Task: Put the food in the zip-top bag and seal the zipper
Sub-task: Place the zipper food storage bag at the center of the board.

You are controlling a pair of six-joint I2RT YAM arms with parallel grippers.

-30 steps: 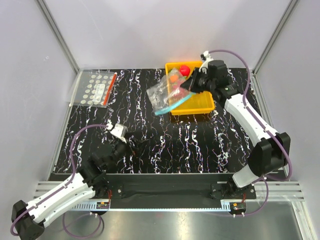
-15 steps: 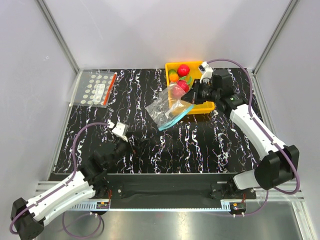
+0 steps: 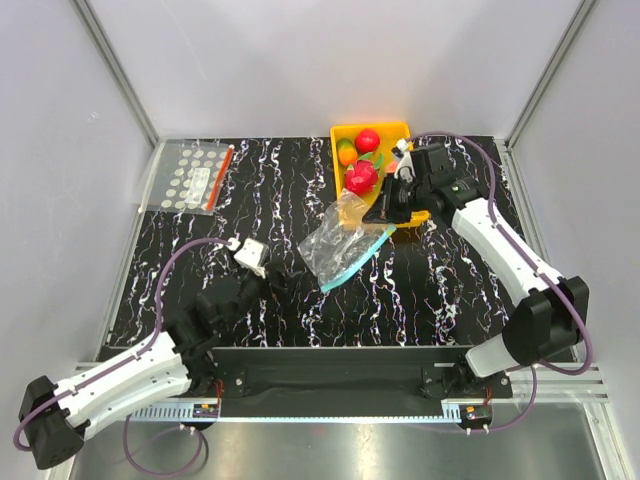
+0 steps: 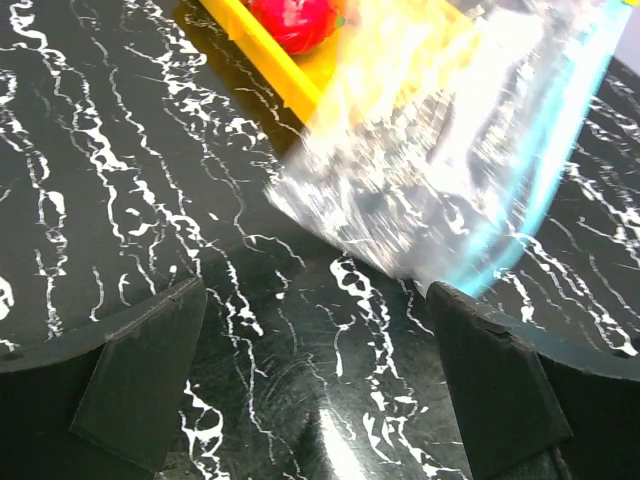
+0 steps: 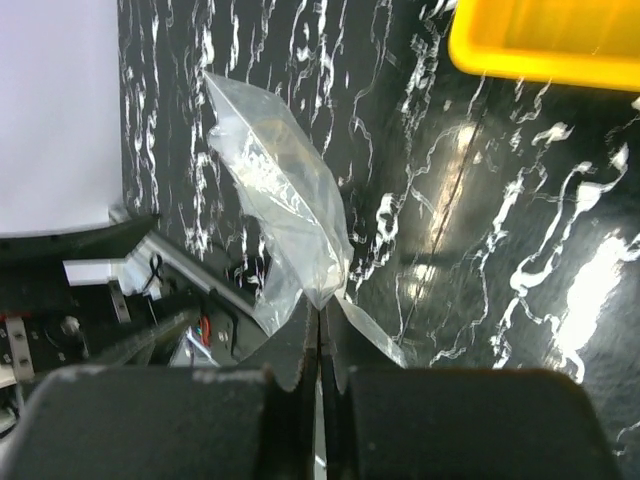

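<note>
The yellow tray (image 3: 388, 127) sits at the far right of the black marbled desk (image 3: 200, 250); it holds the food: a red apple (image 3: 368, 139) at the far side, an orange-and-green fruit (image 3: 347, 154) by the left wall, and a red-pink fruit (image 3: 360, 178) towards the near left corner. The zip-top bag (image 3: 338, 238) is outside the tray, just beside that corner; it shows as clear, crumpled film, with the pale blue zipper (image 3: 358, 258) running along its near edge. The right gripper (image 5: 322, 310) has its fingers pressed together on a pinch of the bag's film, and the bag hangs out from it towards the left arm; I cannot tell whether its low edge touches the desk. The left gripper (image 4: 315, 300) is spread wide and holds nothing; it faces the bag from close by, which is blurred in the left wrist view. A flat white-dotted bag (image 3: 192, 176) with a red strip lies at the far left corner, well apart.
</note>
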